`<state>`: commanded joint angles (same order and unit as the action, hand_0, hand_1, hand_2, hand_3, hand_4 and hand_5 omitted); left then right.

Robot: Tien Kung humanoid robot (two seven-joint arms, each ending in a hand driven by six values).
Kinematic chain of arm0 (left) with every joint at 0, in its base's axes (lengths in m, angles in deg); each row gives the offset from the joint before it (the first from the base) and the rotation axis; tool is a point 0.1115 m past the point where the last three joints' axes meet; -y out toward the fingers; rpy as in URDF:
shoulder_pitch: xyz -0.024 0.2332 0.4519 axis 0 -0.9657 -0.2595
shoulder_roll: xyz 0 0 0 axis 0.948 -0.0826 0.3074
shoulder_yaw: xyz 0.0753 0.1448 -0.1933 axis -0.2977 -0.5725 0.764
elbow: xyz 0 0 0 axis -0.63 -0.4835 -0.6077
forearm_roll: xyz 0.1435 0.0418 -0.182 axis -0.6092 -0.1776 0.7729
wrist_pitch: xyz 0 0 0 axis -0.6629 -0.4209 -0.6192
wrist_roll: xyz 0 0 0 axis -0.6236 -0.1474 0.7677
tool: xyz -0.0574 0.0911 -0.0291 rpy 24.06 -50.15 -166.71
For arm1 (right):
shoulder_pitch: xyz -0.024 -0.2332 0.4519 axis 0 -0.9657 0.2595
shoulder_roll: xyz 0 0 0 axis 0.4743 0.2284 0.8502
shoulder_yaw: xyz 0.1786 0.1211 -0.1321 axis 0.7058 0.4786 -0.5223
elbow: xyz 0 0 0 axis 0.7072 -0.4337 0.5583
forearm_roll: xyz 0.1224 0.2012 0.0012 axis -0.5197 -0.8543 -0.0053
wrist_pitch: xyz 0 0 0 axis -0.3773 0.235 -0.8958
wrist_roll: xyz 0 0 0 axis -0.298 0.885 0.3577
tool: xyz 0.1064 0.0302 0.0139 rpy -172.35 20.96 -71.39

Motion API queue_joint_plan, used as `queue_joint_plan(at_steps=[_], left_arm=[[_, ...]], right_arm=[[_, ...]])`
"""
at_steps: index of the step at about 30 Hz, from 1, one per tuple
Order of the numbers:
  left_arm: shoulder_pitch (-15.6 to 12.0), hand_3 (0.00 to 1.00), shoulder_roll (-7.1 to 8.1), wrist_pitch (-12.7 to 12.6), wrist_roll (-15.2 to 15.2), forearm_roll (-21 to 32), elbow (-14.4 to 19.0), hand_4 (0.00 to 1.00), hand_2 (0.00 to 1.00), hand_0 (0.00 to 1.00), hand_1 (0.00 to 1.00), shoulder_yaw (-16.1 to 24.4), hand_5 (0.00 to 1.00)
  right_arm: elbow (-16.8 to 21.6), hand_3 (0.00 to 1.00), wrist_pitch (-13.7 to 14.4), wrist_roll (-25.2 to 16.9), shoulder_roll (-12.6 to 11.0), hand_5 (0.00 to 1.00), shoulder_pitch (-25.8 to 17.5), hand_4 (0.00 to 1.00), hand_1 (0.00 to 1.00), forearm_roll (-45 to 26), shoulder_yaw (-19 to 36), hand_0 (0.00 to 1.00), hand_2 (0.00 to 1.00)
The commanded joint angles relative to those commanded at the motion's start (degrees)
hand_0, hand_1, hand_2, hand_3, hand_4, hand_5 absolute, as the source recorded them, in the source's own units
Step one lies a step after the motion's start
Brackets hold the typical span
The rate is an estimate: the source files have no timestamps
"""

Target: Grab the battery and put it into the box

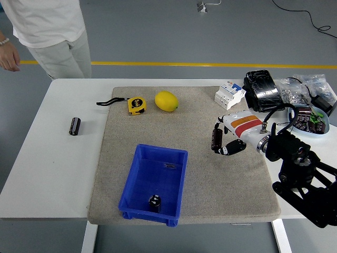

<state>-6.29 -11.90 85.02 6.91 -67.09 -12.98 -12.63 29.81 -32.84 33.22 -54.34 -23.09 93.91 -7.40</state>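
Note:
My right hand (219, 143), white with a red and orange band, is over the grey mat right of centre, shut on a black cylindrical battery (216, 138) that it holds roughly level above the mat. The blue box (160, 152) sits on the mat's near-left part, left of and below the hand. In it, near its front wall, stands another black battery (154, 202). A third battery (75, 126) lies on the white table at the far left. The left arm is out of view.
A yellow tape measure (137, 105) and a lemon (166, 101) lie at the mat's far side. A white circuit breaker (230, 95), black pouch (263, 90) and bowl of parts (308, 119) crowd the far right. A person (50, 31) stands at the far left corner.

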Motion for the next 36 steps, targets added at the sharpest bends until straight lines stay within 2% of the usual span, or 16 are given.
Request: queue_joint_plan(at_steps=[9, 15, 16, 21, 22, 27, 28, 36], left_arm=[[-0.1, 0.639, 0.06, 0.1, 0.0, 0.0, 0.0, 0.667, 0.727, 0.713, 0.717, 0.0, 0.668], [0.0, 0.639, 0.12, 0.2, 0.1, -0.2, 0.0, 0.668, 0.725, 0.713, 0.714, 0.1, 0.669], [0.1, 0.638, 0.14, 0.2, 0.1, -0.2, 0.0, 0.667, 0.726, 0.713, 0.714, 0.1, 0.668], [0.2, 0.638, 0.22, 0.3, 0.1, -0.3, 0.0, 0.667, 0.726, 0.713, 0.714, 0.1, 0.668], [0.1, 0.639, 0.23, 0.3, 0.1, -0.3, 0.0, 0.666, 0.726, 0.713, 0.712, 0.1, 0.667], [0.0, 0.639, 0.24, 0.3, 0.1, -0.2, 0.1, 0.666, 0.726, 0.713, 0.712, 0.1, 0.667], [0.0, 0.639, 0.25, 0.3, 0.2, -0.3, 0.1, 0.666, 0.726, 0.713, 0.713, 0.1, 0.668], [-0.3, 0.639, 0.24, 0.4, 0.3, -0.7, 0.1, 0.667, 0.726, 0.713, 0.714, 0.4, 0.668]], right_arm=[[13.4, 0.515, -0.9, 2.1, 0.4, 0.376, 0.6, 0.860, 0.348, 2.1, -2.3, 0.177, 0.462], [18.9, 0.516, -1.7, 2.8, 0.8, 0.374, 1.2, 0.857, 0.355, 3.2, -5.4, 0.177, 0.469], [19.3, 0.536, -1.9, 2.9, 0.9, 0.363, 1.3, 0.878, 0.372, 3.3, -6.0, 0.187, 0.502], [19.7, 0.536, -2.9, 3.2, 1.3, 0.363, 1.6, 0.878, 0.372, 3.8, -8.2, 0.187, 0.502], [19.6, 0.596, -3.2, 3.3, 1.3, 0.381, 1.6, 0.920, 0.396, 3.8, -8.5, 0.196, 0.574], [19.1, 0.596, -4.9, 3.5, 1.6, 0.381, 1.6, 0.920, 0.396, 4.1, -9.8, 0.196, 0.574], [19.0, 0.807, -5.1, 3.4, 1.6, 0.459, 1.6, 0.998, 0.442, 4.2, -9.9, 0.229, 0.686], [18.9, 0.828, -5.7, 3.3, 1.8, 0.476, 1.6, 0.998, 0.453, 4.2, -9.9, 0.239, 0.702]])
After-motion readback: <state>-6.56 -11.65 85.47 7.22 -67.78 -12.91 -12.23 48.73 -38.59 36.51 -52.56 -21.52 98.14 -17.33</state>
